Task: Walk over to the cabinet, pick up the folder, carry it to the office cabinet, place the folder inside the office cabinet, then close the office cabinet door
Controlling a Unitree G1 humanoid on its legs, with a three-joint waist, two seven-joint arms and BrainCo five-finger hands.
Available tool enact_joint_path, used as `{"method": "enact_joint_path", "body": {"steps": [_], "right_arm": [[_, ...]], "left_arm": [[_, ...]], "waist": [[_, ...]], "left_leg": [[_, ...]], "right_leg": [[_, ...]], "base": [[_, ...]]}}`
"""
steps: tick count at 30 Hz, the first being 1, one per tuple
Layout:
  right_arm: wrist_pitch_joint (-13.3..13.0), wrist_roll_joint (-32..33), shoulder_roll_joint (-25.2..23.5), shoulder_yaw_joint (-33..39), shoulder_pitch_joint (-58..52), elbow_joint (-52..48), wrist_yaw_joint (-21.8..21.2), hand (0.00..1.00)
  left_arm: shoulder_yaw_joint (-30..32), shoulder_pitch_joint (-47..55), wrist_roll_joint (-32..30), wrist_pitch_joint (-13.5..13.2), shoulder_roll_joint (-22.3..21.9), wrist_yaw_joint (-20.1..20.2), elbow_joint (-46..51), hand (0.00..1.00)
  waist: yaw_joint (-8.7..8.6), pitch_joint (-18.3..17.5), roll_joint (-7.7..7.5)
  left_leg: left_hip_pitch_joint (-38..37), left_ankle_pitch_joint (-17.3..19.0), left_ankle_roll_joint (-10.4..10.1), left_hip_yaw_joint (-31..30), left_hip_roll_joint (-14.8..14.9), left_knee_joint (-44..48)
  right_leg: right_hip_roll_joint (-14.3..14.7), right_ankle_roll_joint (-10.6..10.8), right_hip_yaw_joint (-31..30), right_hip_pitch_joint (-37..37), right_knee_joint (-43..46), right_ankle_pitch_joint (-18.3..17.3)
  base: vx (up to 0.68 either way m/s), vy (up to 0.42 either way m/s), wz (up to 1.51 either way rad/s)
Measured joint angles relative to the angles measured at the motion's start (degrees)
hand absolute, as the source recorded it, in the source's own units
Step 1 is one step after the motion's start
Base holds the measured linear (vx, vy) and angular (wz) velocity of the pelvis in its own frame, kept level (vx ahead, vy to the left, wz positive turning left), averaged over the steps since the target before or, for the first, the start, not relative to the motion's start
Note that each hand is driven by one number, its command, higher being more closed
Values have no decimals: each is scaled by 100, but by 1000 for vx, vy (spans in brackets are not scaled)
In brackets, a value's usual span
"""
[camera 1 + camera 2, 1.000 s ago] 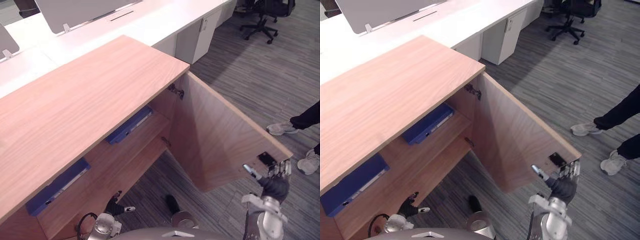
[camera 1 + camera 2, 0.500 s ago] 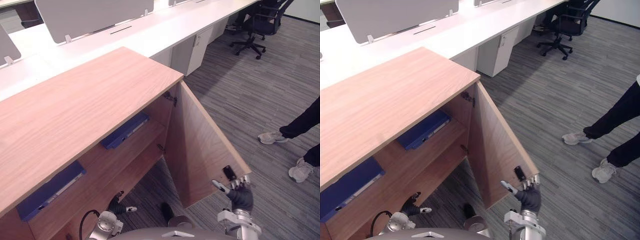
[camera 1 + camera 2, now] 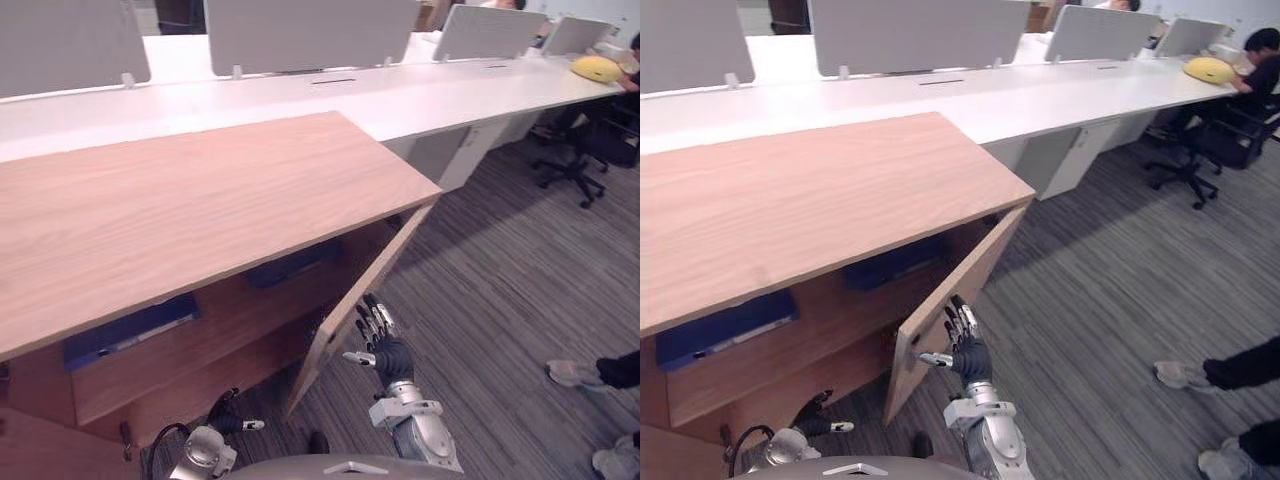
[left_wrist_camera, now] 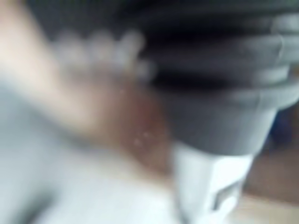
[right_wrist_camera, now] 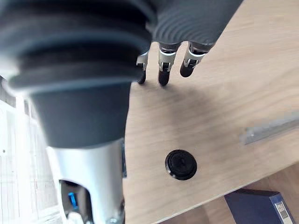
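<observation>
The wooden office cabinet (image 3: 200, 200) has its door (image 3: 935, 315) swung part of the way in, leaving a wide gap. My right hand (image 3: 965, 350) lies flat against the door's outer face, fingers (image 5: 161, 70) straight, beside a round black knob (image 5: 181, 164). Two blue folders rest on the shelf inside: one at the left (image 3: 130, 332), one deeper right (image 3: 290, 267), whose corner also peeks past the door (image 5: 259, 205). My left hand (image 3: 232, 424) hangs low in front of the cabinet's bottom, holding nothing that I can see.
White desks (image 3: 400, 95) with grey partition screens (image 3: 310, 30) run behind the cabinet. An office chair (image 3: 575, 160) stands at the far right with a seated person (image 3: 1255, 60) nearby. A person's shoes (image 3: 575, 372) rest on the grey carpet at the right.
The door has swung from wide open to about half open, with my right hand following it leftward. The camera has also turned, showing more of the desks.
</observation>
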State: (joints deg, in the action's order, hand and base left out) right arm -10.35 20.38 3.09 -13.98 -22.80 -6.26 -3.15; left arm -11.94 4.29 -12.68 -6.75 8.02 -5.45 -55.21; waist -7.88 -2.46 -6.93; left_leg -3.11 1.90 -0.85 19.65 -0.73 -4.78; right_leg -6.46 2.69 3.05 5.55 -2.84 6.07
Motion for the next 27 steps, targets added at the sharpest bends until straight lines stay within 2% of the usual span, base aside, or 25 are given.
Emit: {"method": "enact_joint_path", "body": {"steps": [5, 8, 10, 12, 13, 14, 17, 21, 27], "right_arm": [[-87, -55, 176, 364, 418, 448, 23, 0], [-113, -62, 224, 737, 783, 918, 110, 0], [-81, -249, 228, 897, 1015, 1258, 220, 0], [-23, -501, 229, 1029, 1220, 1663, 302, 0], [15, -571, 228, 1042, 1254, 1709, 337, 0], [19, -733, 221, 1119, 1308, 1847, 388, 0], [70, -1013, 221, 1338, 1505, 2387, 529, 0], [92, -1198, 205, 1495, 1647, 2974, 739, 0], [186, -1634, 106, 1552, 1667, 4036, 783, 0]], "left_arm": [[63, -9, 11, 0, 16, 3, 20, 0], [103, -9, 15, -2, 56, 2, 66, 0], [210, -8, 30, -2, 57, -1, 67, 0], [357, -7, 119, -2, 55, -13, 68, 0], [396, -9, 122, -3, 52, -15, 72, 0], [470, -3, 125, -3, 52, -20, 83, 0], [642, 80, 129, -2, 54, -35, 118, 0], [707, 194, 135, -2, 40, -35, 191, 0], [882, 278, 277, 0, 6, -47, 186, 0]], "waist": [[51, 13, 22], [174, 41, 59], [189, 99, 127], [322, 194, 236], [332, 206, 232], [341, 281, 316], [342, 389, 393], [385, 436, 360], [433, 461, 343]], "left_leg": [[198, -56, 89, -450, -112, -2], [269, -108, 167, -692, -175, -3], [307, -124, 188, -858, -187, -3], [324, -127, 192, -912, -187, -3], [326, -128, 193, -947, -187, -2], [348, -135, 192, -1046, -198, -2], [303, -141, 183, -1133, -170, 29], [256, -147, 168, -1182, -116, 31], [111, -129, 140, -1058, -78, 28]], "right_leg": [[-149, 81, 396, -42, -2, -80], [-214, 135, 603, -97, -16, -119], [-240, 134, 736, -153, -32, -146], [-244, 143, 781, -163, -32, -165], [-245, 149, 817, -181, -32, -168], [-247, 173, 899, -212, -31, -179], [-216, 192, 966, -273, -60, -184], [-156, 189, 991, -370, -110, -181], [-124, 188, 865, -452, -110, -181]], "base": [[11, 25, 48], [20, 19, 44], [21, 8, 39], [15, -8, 17], [20, -20, 26], [21, -18, 29], [42, -27, 18], [22, -45, 10], [-65, -33, -10]]}}
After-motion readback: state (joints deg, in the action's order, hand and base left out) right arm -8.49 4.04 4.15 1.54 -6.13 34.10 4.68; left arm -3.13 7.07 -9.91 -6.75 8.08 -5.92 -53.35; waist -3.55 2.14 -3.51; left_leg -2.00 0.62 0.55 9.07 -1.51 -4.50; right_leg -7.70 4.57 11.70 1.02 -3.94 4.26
